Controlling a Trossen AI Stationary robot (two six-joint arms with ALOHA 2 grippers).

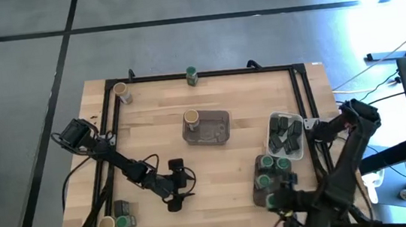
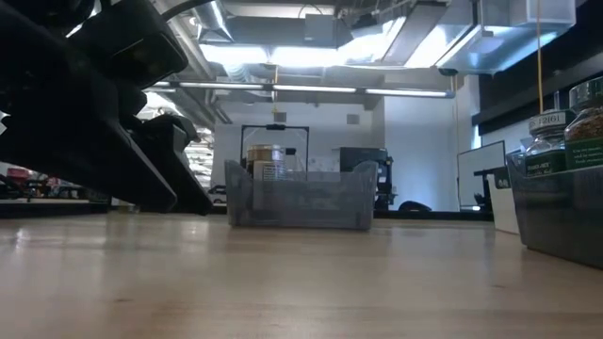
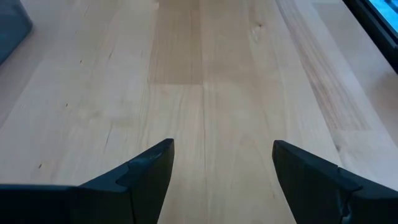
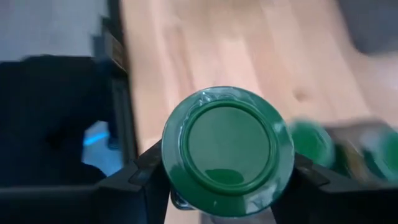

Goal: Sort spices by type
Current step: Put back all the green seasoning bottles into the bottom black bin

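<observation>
My right gripper (image 4: 227,180) is shut on a round jar with a green lid (image 4: 227,152), at the near end of the dark tray (image 1: 260,190) near the table's right edge. More green-lidded jars (image 1: 266,164) stand in that tray. A white tray (image 1: 284,133) beside it holds small dark tins. A grey tray (image 1: 216,127) at mid-table holds one tan-lidded jar (image 1: 191,118). My left gripper (image 3: 221,155) is open over bare wood (image 1: 176,184), left of centre. Loose jars stand at the far edge (image 1: 191,75), the far left corner (image 1: 120,92) and the near left corner (image 1: 116,223). My right gripper pinches the green-lidded jar at its top, just under the lid's rim (image 4: 168,171), one finger (image 4: 140,177) on each side. The fingers come from above, and the lid faces the wrist camera, so the jar is upright. Whether its base is lifted clear, I cannot tell.
A black frame (image 1: 299,88) runs round the table's far, left and right sides. At the near left corner a tan-lidded jar (image 1: 107,225), a green-lidded jar (image 1: 127,222) and a dark tin (image 1: 121,208) stand together. Bare wood lies between the grey tray and the near edge.
</observation>
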